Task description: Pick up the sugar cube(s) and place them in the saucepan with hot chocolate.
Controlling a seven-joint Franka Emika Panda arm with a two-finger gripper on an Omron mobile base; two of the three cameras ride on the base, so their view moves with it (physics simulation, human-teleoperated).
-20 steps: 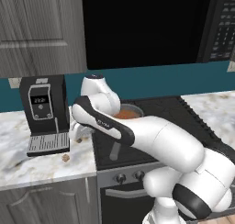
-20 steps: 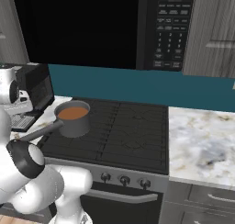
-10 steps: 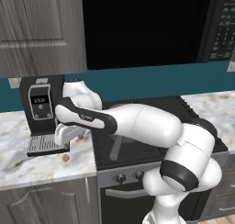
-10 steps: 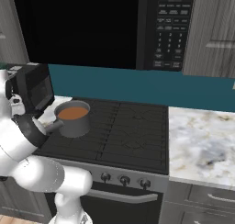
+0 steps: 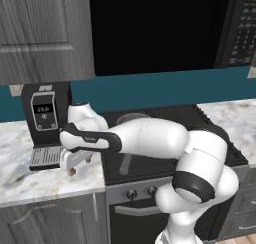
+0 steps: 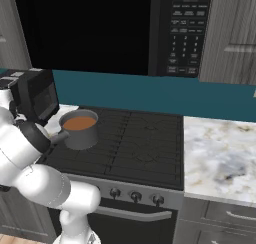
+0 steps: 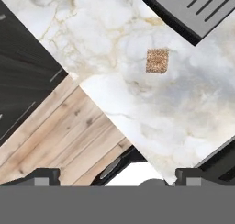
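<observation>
The saucepan (image 6: 79, 129) of orange-brown hot chocolate sits on the stove's (image 6: 135, 148) far-left burner, the gripper (image 5: 75, 162) hangs spread wide over the marble counter (image 5: 35, 180) left of it, just above the tiny sugar cube (image 7: 157, 61).

arm swung left off the stove, tool (image 5: 75, 160) lowered over the sugar cube (image 5: 72, 172)

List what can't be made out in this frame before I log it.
- Saucepan, left base view: the arm hides all but a bit of rim and the handle's end; contents unseen there.
- Gripper, left base view: the white hand covers the fingers, so the gap can't be read there.
- Sugar cube, left base view: too small to judge shape; clearer in the hand view.
- Coffee machine, right base view: the arm hides its lower part.
</observation>
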